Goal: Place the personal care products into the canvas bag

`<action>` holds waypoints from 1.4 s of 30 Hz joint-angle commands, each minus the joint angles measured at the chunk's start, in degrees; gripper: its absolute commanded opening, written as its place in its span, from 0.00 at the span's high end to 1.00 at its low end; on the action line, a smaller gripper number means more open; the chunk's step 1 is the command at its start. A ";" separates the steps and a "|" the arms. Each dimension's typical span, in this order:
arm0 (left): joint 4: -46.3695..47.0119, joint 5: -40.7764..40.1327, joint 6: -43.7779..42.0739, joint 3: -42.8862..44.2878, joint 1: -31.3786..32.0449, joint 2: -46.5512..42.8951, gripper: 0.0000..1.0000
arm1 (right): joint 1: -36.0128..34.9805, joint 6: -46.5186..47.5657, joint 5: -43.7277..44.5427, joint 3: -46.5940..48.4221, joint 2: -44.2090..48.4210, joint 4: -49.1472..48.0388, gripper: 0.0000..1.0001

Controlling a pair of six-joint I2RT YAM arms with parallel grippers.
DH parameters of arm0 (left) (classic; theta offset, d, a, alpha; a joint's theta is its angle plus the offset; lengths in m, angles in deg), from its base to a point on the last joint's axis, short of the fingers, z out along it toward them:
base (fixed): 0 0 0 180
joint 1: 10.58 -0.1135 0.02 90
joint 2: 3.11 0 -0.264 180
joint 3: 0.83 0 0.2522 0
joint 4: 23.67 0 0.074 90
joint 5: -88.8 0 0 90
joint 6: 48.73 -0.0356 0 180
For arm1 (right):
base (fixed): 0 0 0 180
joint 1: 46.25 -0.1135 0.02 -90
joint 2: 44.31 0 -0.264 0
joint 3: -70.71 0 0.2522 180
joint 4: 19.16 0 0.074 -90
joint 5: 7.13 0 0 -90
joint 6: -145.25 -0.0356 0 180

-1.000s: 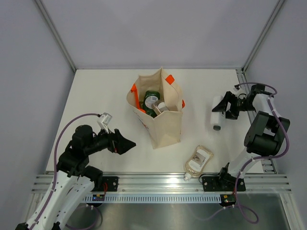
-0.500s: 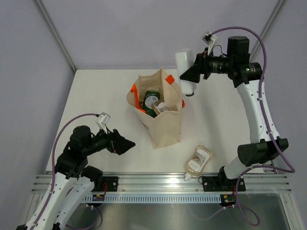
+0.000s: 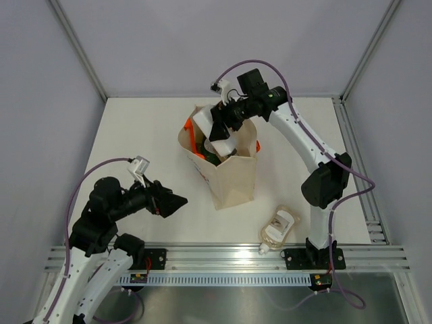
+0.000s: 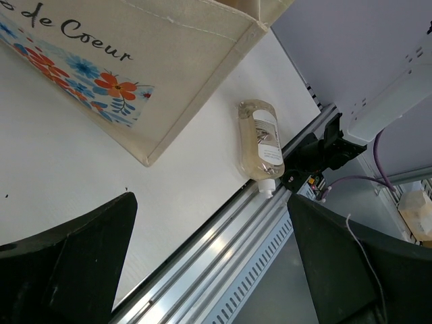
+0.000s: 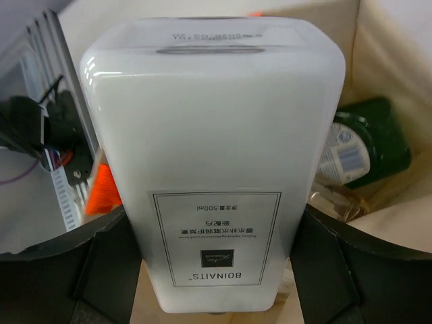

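Note:
The canvas bag (image 3: 233, 177) stands upright mid-table with orange handles. My right gripper (image 3: 221, 126) is shut on the white bottle (image 3: 212, 131) and holds it tilted over the bag's open mouth. In the right wrist view the white bottle (image 5: 212, 169) fills the frame between my fingers, with a green bottle (image 5: 368, 145) lying inside the bag below. A clear bottle of yellowish liquid lies on the table near the front rail; it also shows in the left wrist view (image 4: 260, 145). My left gripper (image 3: 172, 202) is open and empty, left of the bag.
The metal front rail (image 3: 229, 256) runs along the near table edge, close to the clear bottle's cap. The bag's printed side (image 4: 101, 61) is close in front of my left gripper. Grey enclosure walls surround the table.
My right arm lifted the white bottle from the table's right side, carried it high across, and brought it down over the bag's mouth. The left arm has barely moved.

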 commanded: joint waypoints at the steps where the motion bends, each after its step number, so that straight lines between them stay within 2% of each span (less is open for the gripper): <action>1: 1.07 -0.53 -0.33 0.67 -0.03 -1.18 0.01 | 0.27 4.48 1.62 -0.26 3.94 -2.50 1.00; 4: 0.81 -0.26 -0.50 0.67 -0.03 -1.10 0.01 | -0.26 6.51 1.97 -3.68 4.73 -1.71 0.99; 6: 0.37 -0.26 -0.85 0.93 -0.03 -1.18 0.01 | -0.78 8.95 1.98 -5.71 5.52 -0.84 0.96; 10: -0.42 -0.53 -1.56 0.49 -0.03 -1.27 0.01 | -2.37 11.17 7.50 -10.90 7.90 -0.84 0.81; 11: -0.33 -0.53 -1.38 0.23 -0.03 -1.36 0.01 | -2.46 11.17 8.38 -10.99 7.73 0.04 0.67; 14: 1.16 0.09 0.29 -0.91 -0.03 -1.45 0.01 | -2.46 11.87 11.20 -10.38 6.94 2.49 0.47; 15: 1.86 0.18 0.81 -1.09 -0.03 -1.27 0.01 | -2.46 11.96 12.25 -10.12 6.59 3.03 0.36; 17: 2.48 1.40 1.61 -1.53 -0.03 -0.31 0.01 | -2.46 12.05 12.44 -8.89 6.67 3.91 0.25; 18: 2.74 1.67 1.78 -1.53 -0.03 0.30 0.01 | -2.46 12.13 12.61 -8.53 7.02 4.09 0.15; 20: 3.09 2.90 2.13 -1.36 0.06 2.15 0.01 | -2.46 12.31 12.52 -6.52 7.20 5.14 0.01; 23: 3.88 3.60 2.14 -0.74 0.59 4.43 0.01 | -2.37 13.10 12.70 -3.44 7.20 6.81 0.01; 29: 5.29 -0.52 2.40 1.45 7.08 8.82 0.01 | -2.02 13.01 12.87 0.61 8.07 8.13 0.00; 31: 5.82 -5.15 2.66 2.33 12.96 10.32 0.01 | 0.17 12.40 12.44 1.58 9.39 7.96 0.01; 32: 6.34 -7.27 2.66 2.86 18.64 12.33 0.01 | 1.66 11.53 10.43 1.58 11.48 7.78 0.01; 33: 6.61 -9.64 2.92 4.08 21.91 13.66 0.01 | 5.94 10.91 8.76 1.05 12.72 7.61 0.01; 34: 6.78 -15.58 2.84 4.79 25.69 15.32 0.01 | 8.50 10.38 6.83 0.27 14.30 7.17 0.01; 35: 6.87 -19.12 2.75 5.75 33.38 19.60 0.01 | 11.49 9.68 2.37 -2.70 18.06 6.73 0.00; 36: 6.87 -22.29 2.40 8.20 37.03 22.17 0.01 | 14.56 9.15 0.59 -5.34 20.18 6.12 0.00; 37: 6.87 -28.33 2.14 9.70 40.46 24.89 0.01 | 20.68 8.54 -1.00 -8.06 22.82 4.02 0.00; 38: 6.96 -30.56 1.87 11.37 43.36 27.96 0.01 | 23.79 7.31 -3.01 -11.40 27.98 2.96 0.01; 39: 6.79 -32.67 1.09 13.04 48.09 34.43 0.01 | 26.61 6.69 -3.64 -18.30 30.38 1.99 0.01; 40: 6.61 -36.00 0.56 16.97 49.88 37.89 0.01 | 31.85 5.47 -4.08 -22.03 33.01 0.24 0.00; 41: 6.70 -36.90 -0.75 18.93 52.68 41.32 0.01 | 34.43 5.11 -4.17 -29.55 37.91 -0.47 0.00; 42: 6.79 -37.96 -1.46 20.95 53.75 48.05 0.01 | 36.46 4.84 -4.18 -33.19 39.96 -0.83 0.01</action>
